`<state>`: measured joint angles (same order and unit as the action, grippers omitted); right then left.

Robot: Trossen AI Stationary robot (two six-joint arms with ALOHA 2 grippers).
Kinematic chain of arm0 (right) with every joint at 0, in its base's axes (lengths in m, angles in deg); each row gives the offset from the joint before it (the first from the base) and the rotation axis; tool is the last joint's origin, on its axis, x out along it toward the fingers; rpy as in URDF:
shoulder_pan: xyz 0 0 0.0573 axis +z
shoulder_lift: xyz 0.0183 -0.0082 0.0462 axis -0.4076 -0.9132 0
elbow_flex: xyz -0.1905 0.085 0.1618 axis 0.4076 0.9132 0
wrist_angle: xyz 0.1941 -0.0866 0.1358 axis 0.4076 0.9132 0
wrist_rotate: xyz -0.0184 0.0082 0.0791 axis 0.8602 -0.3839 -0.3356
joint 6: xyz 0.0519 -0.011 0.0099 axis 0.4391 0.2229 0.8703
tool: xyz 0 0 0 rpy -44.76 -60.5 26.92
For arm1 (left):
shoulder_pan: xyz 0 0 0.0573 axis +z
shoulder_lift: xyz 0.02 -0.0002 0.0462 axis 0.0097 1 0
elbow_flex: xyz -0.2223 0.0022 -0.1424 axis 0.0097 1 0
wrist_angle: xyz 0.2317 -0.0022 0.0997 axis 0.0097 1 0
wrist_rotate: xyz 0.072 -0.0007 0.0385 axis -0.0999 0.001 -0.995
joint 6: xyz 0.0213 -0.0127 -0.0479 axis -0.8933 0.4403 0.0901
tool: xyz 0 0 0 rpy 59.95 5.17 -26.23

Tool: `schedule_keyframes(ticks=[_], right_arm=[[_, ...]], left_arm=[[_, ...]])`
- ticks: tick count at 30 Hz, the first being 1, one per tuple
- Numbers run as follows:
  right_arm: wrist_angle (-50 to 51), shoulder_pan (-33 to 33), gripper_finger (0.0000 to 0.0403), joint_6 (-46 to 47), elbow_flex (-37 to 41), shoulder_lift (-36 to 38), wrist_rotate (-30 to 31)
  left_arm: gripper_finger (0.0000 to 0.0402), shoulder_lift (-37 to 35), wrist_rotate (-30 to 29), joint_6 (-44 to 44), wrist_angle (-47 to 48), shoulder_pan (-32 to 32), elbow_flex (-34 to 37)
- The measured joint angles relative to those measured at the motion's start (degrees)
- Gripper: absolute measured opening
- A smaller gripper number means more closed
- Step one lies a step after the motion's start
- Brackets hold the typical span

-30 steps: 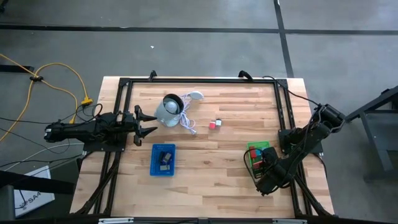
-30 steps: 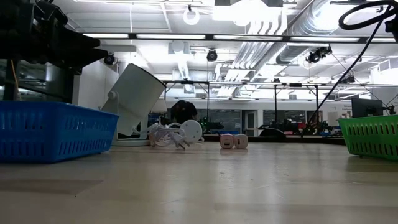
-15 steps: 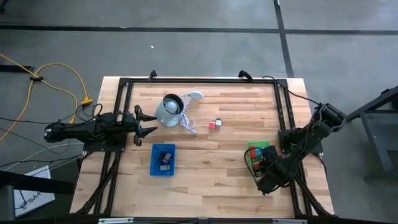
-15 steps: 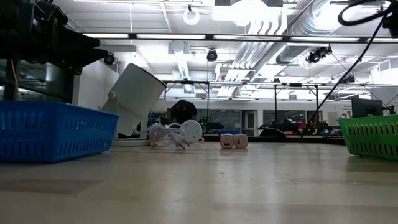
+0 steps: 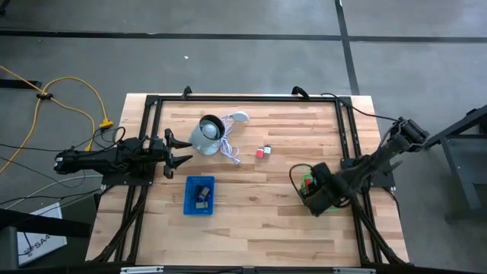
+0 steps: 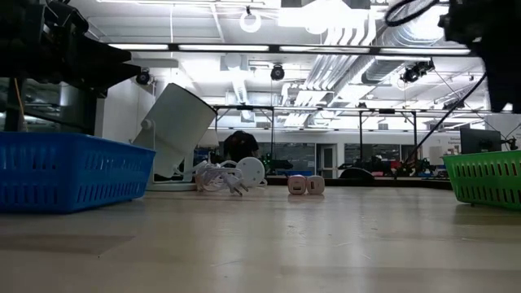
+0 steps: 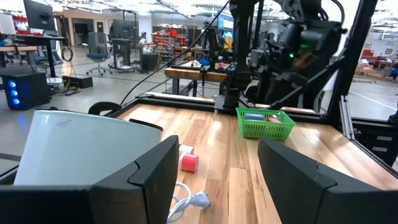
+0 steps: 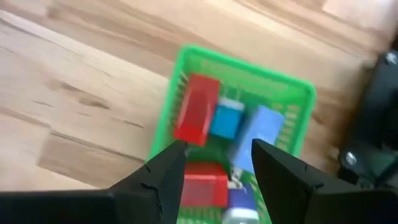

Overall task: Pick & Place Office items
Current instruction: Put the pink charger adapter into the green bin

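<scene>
The right gripper (image 8: 214, 180), fingers parted and holding nothing, hangs over the green tray (image 8: 180, 93) at the table's right edge, where red (image 8: 196, 116), teal (image 8: 225, 121) and pale-blue (image 8: 260, 132) blocks already lie packed together. In the overhead view the right arm has swung within the last half second: its wrist, which sat at the tray's near corner, now reaches over the tray towards the table's middle, the gripper (image 5: 310, 199) pointing inward. That reads as a drop completed and a turn towards the next item.

Two pieces remain loose on the wood: a red block (image 5: 259, 153) and a white one (image 5: 267, 150) touching it, lying near the white cord (image 5: 230, 151) of the grey-white round object (image 5: 205, 135). The blue tray (image 5: 199, 195) holds a few dark and grey pieces.

The left gripper (image 5: 179, 149) waits at the table's left edge, fingers spread wide and empty, unmoved over the past second, facing the round object.

With most blocks in the green tray, the job looks close to done; the loose pair is likely next
</scene>
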<state>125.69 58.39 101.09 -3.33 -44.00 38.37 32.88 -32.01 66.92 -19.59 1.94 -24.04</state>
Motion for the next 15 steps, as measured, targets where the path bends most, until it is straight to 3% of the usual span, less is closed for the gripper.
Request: schedule_keyframes(ticks=[15], right_arm=[[-7.94, -10.92, 0.0173, -16.75, -0.22, 3.09, 0.55]], left_arm=[[0.0212, 0.0, 0.0, -0.02, 0.0, 0.0, 0.0]])
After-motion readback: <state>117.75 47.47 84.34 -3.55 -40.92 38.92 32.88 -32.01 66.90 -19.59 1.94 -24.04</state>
